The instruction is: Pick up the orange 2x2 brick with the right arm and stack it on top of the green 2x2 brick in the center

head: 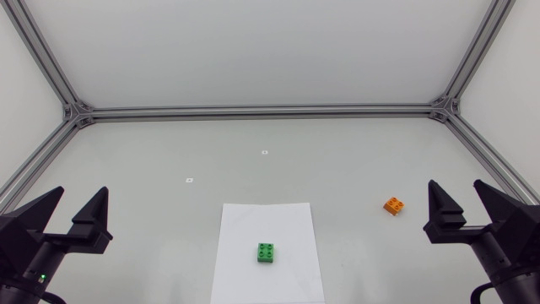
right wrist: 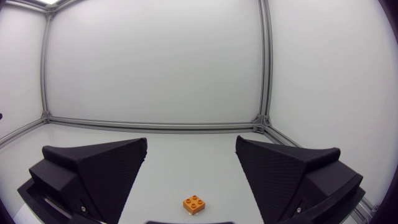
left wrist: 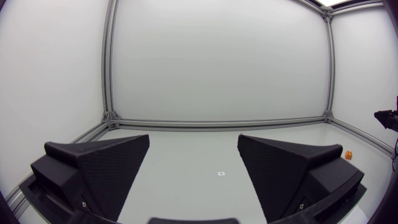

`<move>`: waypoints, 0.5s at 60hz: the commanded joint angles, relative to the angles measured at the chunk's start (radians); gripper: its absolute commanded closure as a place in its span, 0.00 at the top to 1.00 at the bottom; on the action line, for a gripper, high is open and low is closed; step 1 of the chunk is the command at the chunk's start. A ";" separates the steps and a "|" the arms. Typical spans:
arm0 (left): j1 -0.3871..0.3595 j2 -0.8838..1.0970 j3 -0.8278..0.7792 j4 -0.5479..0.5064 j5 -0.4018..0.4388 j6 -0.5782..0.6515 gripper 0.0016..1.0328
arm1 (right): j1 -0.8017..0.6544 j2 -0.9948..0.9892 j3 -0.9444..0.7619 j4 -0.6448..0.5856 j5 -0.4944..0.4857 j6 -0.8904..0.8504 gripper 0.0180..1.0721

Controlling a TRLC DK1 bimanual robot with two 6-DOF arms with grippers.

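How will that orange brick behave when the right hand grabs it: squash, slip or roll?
The orange brick looks like hard moulded plastic, so probably stiff, not squashy. It is small beside the right hand, so likely light. Flat sides and square base suggest it will not roll, though smooth walls might slip.

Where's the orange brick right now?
Head view: the orange 2x2 brick sits on the bare table at the right, beside the open right gripper, well apart from the green 2x2 brick on the white sheet.
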 commanded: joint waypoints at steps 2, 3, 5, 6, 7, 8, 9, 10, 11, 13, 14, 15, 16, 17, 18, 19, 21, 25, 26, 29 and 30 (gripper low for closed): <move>0.004 -0.008 -0.041 -0.014 0.004 0.013 0.96 | -0.009 -0.011 -0.022 -0.005 -0.003 0.016 0.96; 0.004 -0.008 -0.041 -0.015 0.006 0.013 0.96 | -0.009 -0.011 -0.022 -0.005 -0.003 0.016 0.96; 0.004 -0.008 -0.041 -0.015 0.004 0.013 0.96 | -0.009 -0.011 -0.022 -0.005 -0.003 0.016 0.96; 0.004 -0.008 -0.041 -0.015 0.004 0.013 0.96 | -0.009 -0.012 -0.022 -0.003 -0.003 0.016 0.96; 0.004 -0.008 -0.041 -0.015 0.004 0.013 0.96 | -0.009 -0.011 -0.022 -0.002 -0.003 0.016 0.96; 0.004 -0.008 -0.041 -0.015 0.004 0.013 0.96 | -0.009 -0.012 -0.022 -0.002 -0.002 0.016 0.96; 0.004 -0.008 -0.041 -0.015 0.004 0.013 0.96 | -0.009 -0.012 -0.022 0.000 0.000 0.016 0.96; 0.004 -0.008 -0.041 -0.015 0.004 0.013 0.96 | -0.009 -0.012 -0.022 0.000 0.000 0.016 0.96; 0.004 -0.008 -0.041 -0.015 0.004 0.013 0.96 | -0.009 -0.012 -0.022 0.000 0.001 0.016 0.96; 0.004 -0.008 -0.041 -0.014 0.004 0.013 0.96 | -0.009 -0.012 -0.022 0.001 0.003 0.016 0.96; 0.004 -0.008 -0.041 -0.015 0.004 0.013 0.96 | -0.007 -0.012 -0.022 0.003 0.004 0.016 0.96; 0.004 -0.008 -0.041 -0.015 0.004 0.013 0.96 | -0.007 -0.012 -0.022 0.003 0.004 0.016 0.96; 0.004 -0.008 -0.041 -0.015 0.004 0.013 0.96 | -0.009 -0.012 -0.022 0.003 0.006 0.016 0.96; 0.004 -0.008 -0.041 -0.015 0.004 0.013 0.96 | -0.009 -0.012 -0.022 0.003 0.006 0.016 0.96; 0.004 -0.008 -0.041 -0.015 0.004 0.013 0.96 | -0.009 -0.012 -0.020 0.003 0.006 0.016 0.96; 0.004 -0.008 -0.041 -0.015 0.006 0.013 0.96 | -0.009 -0.012 -0.020 0.003 0.006 0.016 0.96; 0.004 -0.008 -0.041 -0.015 0.004 0.013 0.96 | -0.009 -0.012 -0.018 0.003 0.007 0.015 0.96; 0.004 -0.008 -0.041 -0.015 0.004 0.013 0.96 | -0.009 -0.012 -0.011 0.003 0.011 0.013 0.96; 0.004 -0.008 -0.041 -0.015 0.004 0.013 0.96 | -0.009 -0.012 -0.008 0.001 0.011 0.013 0.96; 0.004 -0.008 -0.041 -0.014 0.004 0.013 0.96 | -0.009 -0.012 -0.003 -0.002 0.011 0.013 0.96; 0.004 -0.008 -0.041 -0.015 0.004 0.013 0.96 | -0.009 -0.012 -0.002 -0.002 0.011 0.013 0.96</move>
